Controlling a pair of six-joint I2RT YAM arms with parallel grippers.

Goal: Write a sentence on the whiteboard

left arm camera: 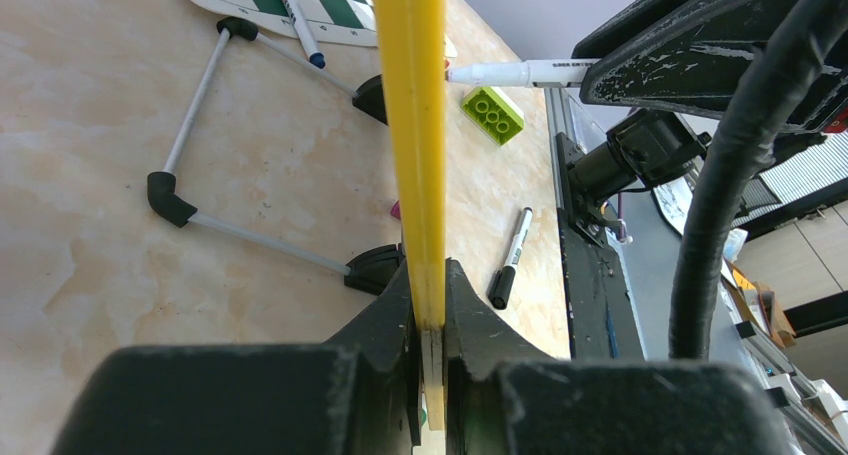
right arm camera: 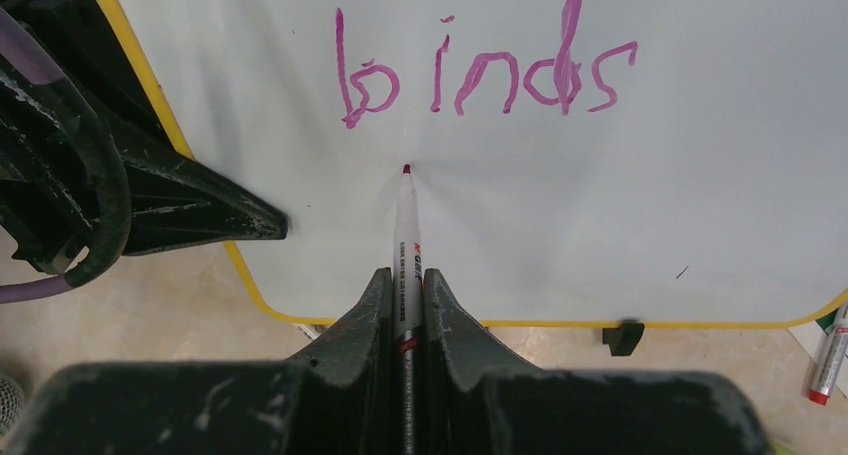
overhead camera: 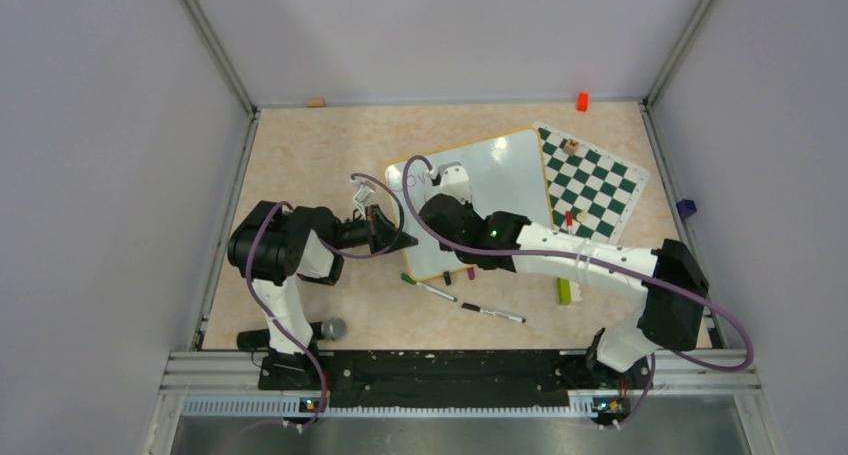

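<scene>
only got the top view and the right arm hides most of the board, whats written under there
Observer: The right wrist view shows the word "binds" in purple on the whiteboard.
Operator: ok and is the left arm really gripping the board or just next to it
Observer: Gripping. In the left wrist view the left tool is shut on the yellow frame, which runs straight up between its fingers.

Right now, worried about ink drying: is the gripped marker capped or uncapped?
Uncapped: the marker shows a bare tip against the whiteboard.
</scene>
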